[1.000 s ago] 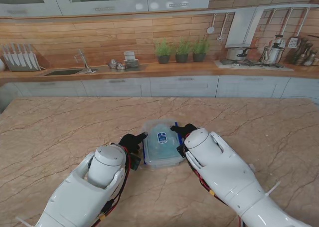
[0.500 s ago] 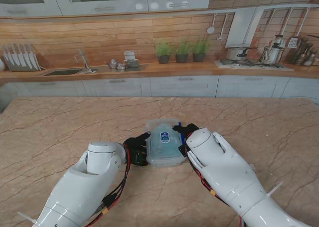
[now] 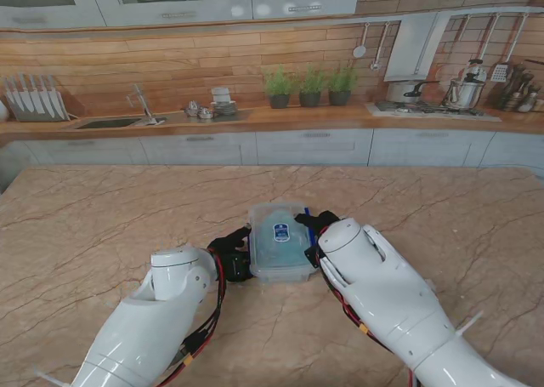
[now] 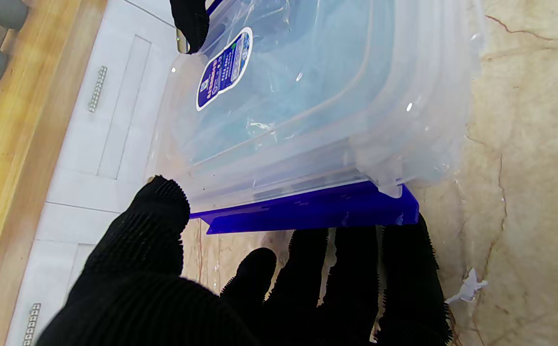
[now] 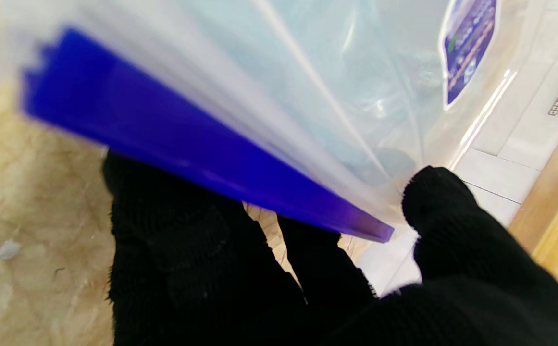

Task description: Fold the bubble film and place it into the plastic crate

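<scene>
A clear plastic crate [image 3: 277,244] with a blue label and a closed clear lid sits between my two hands at the table's middle. Pale blue bubble film [image 4: 283,86] shows through the lid, lying inside. My left hand [image 3: 231,258] is on the crate's left side. In the left wrist view its fingers [image 4: 355,269] curl under the blue latch [image 4: 307,214] and its thumb presses the wall. My right hand [image 3: 316,224] grips the right side. In the right wrist view its fingers [image 5: 187,250] lie under the other blue latch [image 5: 187,149], with the thumb over the rim.
The marble table [image 3: 102,225] spreads wide on both sides and beyond the crate. A small white scrap [image 4: 466,290] lies on the table close to the left hand. The kitchen counter with sink and potted plants [image 3: 310,85] stands far behind the table's edge.
My left forearm has dropped and turned, and the left hand has closed in on the crate's left side. The crate has shifted slightly right and away from me. The right arm has barely moved.
</scene>
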Motion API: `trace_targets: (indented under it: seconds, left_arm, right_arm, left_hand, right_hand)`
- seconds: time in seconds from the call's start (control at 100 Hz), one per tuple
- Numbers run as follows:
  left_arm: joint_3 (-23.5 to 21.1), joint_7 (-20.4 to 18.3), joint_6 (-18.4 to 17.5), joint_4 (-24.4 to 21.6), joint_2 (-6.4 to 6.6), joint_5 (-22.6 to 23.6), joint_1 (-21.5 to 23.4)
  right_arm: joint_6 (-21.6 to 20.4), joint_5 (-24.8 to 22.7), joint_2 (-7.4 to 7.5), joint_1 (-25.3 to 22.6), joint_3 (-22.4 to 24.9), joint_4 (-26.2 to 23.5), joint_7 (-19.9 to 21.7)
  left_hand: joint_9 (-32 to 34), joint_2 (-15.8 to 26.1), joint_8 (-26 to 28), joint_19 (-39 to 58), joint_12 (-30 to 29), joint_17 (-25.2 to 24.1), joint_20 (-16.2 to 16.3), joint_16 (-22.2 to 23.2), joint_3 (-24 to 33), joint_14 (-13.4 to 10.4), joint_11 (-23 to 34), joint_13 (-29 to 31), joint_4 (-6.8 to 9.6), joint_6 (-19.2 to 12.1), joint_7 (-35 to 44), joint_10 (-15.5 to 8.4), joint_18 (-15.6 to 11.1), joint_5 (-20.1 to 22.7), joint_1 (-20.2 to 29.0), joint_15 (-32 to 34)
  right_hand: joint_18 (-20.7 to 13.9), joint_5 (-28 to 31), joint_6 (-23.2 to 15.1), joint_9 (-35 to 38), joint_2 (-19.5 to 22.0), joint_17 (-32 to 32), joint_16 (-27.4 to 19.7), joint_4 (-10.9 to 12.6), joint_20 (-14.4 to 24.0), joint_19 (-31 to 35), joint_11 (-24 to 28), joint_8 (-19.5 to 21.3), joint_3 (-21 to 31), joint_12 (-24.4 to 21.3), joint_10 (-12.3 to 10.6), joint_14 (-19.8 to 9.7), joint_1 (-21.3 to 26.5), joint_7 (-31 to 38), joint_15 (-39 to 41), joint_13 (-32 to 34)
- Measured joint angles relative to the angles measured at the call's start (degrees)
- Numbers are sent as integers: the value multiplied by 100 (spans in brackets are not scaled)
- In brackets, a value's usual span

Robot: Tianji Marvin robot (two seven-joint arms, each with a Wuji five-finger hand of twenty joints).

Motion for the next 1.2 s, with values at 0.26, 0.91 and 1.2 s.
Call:
trace_targets:
  seconds: [0.26, 0.91, 1.2]
  left_arm:
    - [-18, -15, 29, 3, -7, 73, 8]
    - [-91, -154, 138, 45, -15, 343, -24]
    - [211, -802, 262, 51, 120, 2059, -135]
  right_arm:
    - [30, 6, 0, -1, -14, -2, 45]
    - [82, 1, 0, 6, -43, -5, 76]
    - [73, -36, 19, 24, -98, 11, 117]
  left_hand:
    - [106, -174, -9, 258, 1570, 32, 44, 797, 462, -15, 784, 19, 0, 0, -70, -93, -122, 0, -10, 273]
    - [1289, -171, 1015, 268, 2863, 220, -38, 186, 194, -30, 2141, 411, -32, -238, 1605, -366, -27, 1562, -93, -95]
    - [1631, 24, 1595, 772, 2897, 326, -7, 153, -644, 37, 2139, 714, -27, -238, 2441, -350, 59, 1886, -67, 254]
  right_hand:
    - [-4, 0, -47, -2, 0, -8, 0, -9, 2, -8, -15, -2, -70, 0, 0, 1, -16, -1, -9, 0]
    - [-6, 0, -191, -60, 77, -67, -24, -22, 69, -42, -26, -36, -137, 0, -6, 30, -76, -47, -40, -58]
    - [-7, 0, -191, -60, 82, -70, 31, -21, 71, -71, -26, 8, -137, 0, -8, 36, -82, -48, -81, -61]
